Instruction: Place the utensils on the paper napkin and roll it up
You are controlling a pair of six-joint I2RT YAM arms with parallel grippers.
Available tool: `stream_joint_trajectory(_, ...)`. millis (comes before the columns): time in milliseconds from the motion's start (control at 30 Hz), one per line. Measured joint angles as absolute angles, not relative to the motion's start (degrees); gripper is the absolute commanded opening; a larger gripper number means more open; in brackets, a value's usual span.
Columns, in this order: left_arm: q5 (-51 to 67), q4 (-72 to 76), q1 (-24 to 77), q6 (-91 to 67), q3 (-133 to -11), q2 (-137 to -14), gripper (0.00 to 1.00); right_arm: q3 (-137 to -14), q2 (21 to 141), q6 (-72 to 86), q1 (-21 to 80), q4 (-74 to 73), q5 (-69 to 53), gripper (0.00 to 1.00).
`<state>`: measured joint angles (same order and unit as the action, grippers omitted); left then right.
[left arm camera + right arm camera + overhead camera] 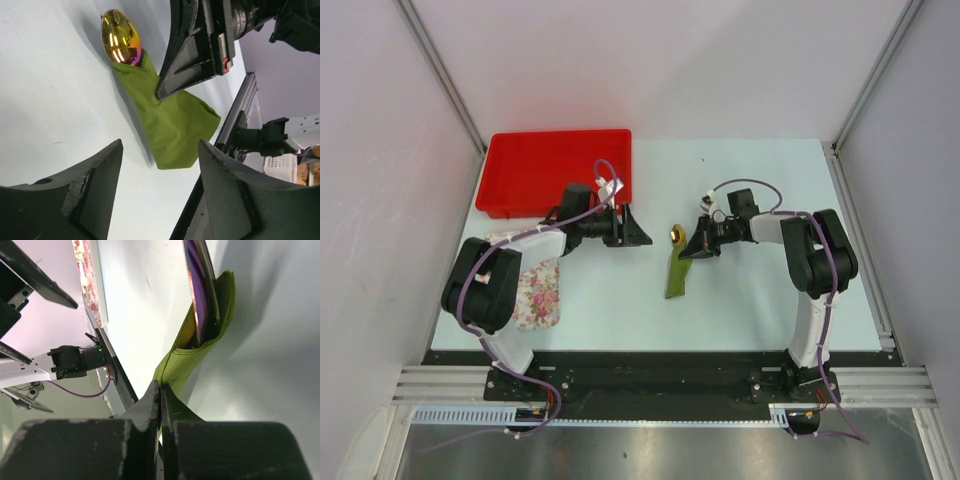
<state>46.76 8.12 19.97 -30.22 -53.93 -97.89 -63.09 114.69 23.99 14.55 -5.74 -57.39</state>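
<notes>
so the right gripper (160, 387) is pinched shut on the napkin (181, 361) edge at its tips, probably so the roll around the utensils (200, 290) can't unfurl, while the left gripper (160, 150) hangs open and empty nearby

One red plastic tray (540, 170) and one floral fabric cloth (542, 295) are showing. One olive-green paper napkin (676, 278) is holding shiny utensils.

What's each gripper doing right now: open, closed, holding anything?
Left gripper: open, holding nothing.
Right gripper: closed, pinching an edge of the green paper napkin.
</notes>
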Motion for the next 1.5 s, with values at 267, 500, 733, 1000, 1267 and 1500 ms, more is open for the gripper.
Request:
stream_joint_trajectory(267, 44.91, -0.23, 19.38, -23.07, -58.63, -95.55, 0.77, -63.11, 111.96, 23.18, 14.63, -6.00, -57.98, 0.00)
stream_joint_trajectory(500, 41.87, -0.40, 16.93, -22.39, -57.58, -87.85, 1.00, -67.00, 109.12, 18.00, 15.40, -12.71, -59.02, 0.00)
stream_joint_trajectory(733, 44.62, -2.44, 8.88, -19.42, -55.75, -77.56, 1.00, -77.12, 102.61, 9.87, 16.78, -23.94, -60.71, 0.00)
stream_joint_trajectory(1000, 56.40, 3.36, 8.38, -23.14, -55.05, -68.88, 1.00, -81.93, 93.01, 8.38, 19.33, -27.66, -63.99, 0.00)
stream_joint_trajectory(1267, 57.67, 16.82, 17.04, -32.16, -45.98, -63.44, 0.96, -82.15, 84.49, 9.85, 22.63, -27.99, -65.01, 0.00)
stream_joint_trajectory(1500, 56.66, 28.10, 25.23, -39.57, -43.24, -64.53, 0.92, -80.77, 80.53, 13.19, 26.37, -25.23, -64.95, 0.00)
